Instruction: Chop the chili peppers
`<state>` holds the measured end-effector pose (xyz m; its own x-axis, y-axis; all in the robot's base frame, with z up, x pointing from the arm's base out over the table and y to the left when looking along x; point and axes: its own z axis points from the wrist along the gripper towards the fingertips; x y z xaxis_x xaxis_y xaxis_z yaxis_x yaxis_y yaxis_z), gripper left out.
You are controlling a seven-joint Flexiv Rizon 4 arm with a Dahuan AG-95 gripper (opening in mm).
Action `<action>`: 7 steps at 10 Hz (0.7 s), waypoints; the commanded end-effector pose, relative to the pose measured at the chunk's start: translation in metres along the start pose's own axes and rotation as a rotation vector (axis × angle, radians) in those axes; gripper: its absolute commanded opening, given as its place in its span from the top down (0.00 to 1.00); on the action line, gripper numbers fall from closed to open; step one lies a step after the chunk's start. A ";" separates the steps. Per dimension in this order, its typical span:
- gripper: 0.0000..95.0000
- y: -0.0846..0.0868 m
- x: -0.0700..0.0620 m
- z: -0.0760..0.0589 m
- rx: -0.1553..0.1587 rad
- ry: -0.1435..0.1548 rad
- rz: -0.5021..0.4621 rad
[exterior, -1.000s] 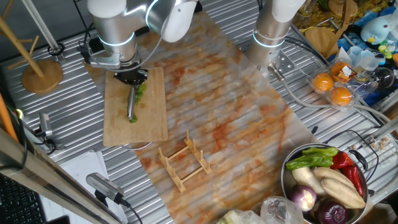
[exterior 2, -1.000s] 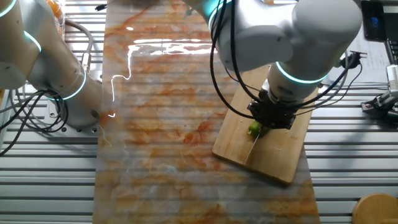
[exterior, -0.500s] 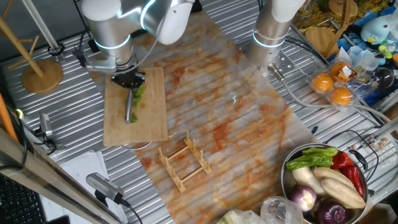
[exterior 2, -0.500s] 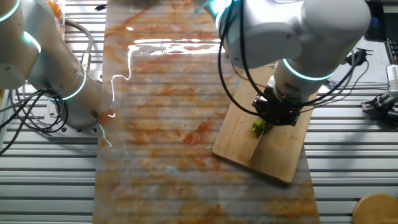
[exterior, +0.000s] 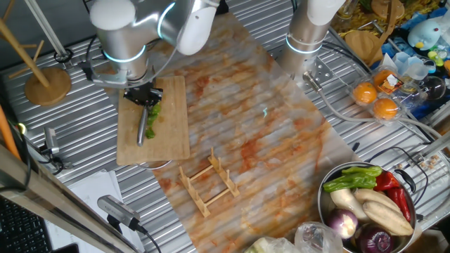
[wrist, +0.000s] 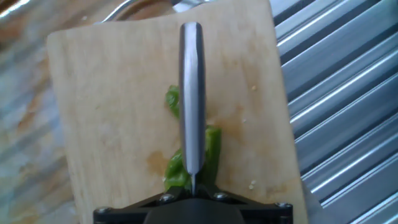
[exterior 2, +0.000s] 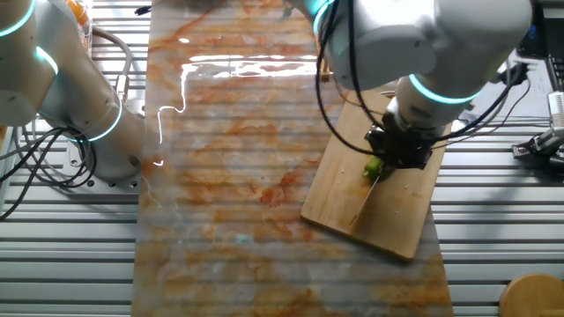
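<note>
The ribbed metal counter [exterior: 84,186] carries a rectangular bamboo cutting board [exterior: 169,133] under the gripper [exterior: 144,97]. The gripper is clamped on a steel-bladed knife [wrist: 191,99], whose handle runs forward from the fingers along the board. The bright green chili pepper pieces [wrist: 211,149] lie on the board just below the gripper, on both sides of the blade.

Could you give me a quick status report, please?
Gripper shut on knife. Chili under blade on board. Nothing in the way.
</note>
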<state>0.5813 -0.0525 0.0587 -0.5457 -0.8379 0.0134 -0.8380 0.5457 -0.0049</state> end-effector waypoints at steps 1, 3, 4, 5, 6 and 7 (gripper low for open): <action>1.00 -0.001 -0.002 0.004 -0.002 -0.003 -0.003; 1.00 0.003 0.004 0.003 0.011 0.042 -0.010; 1.00 0.004 0.007 0.003 0.009 0.047 -0.007; 1.00 0.008 0.019 0.000 0.023 0.076 -0.027; 1.00 0.008 0.025 -0.002 0.026 0.087 -0.037; 1.00 0.010 0.035 -0.003 0.022 0.091 -0.038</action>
<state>0.5537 -0.0760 0.0590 -0.5120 -0.8526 0.1044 -0.8584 0.5124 -0.0249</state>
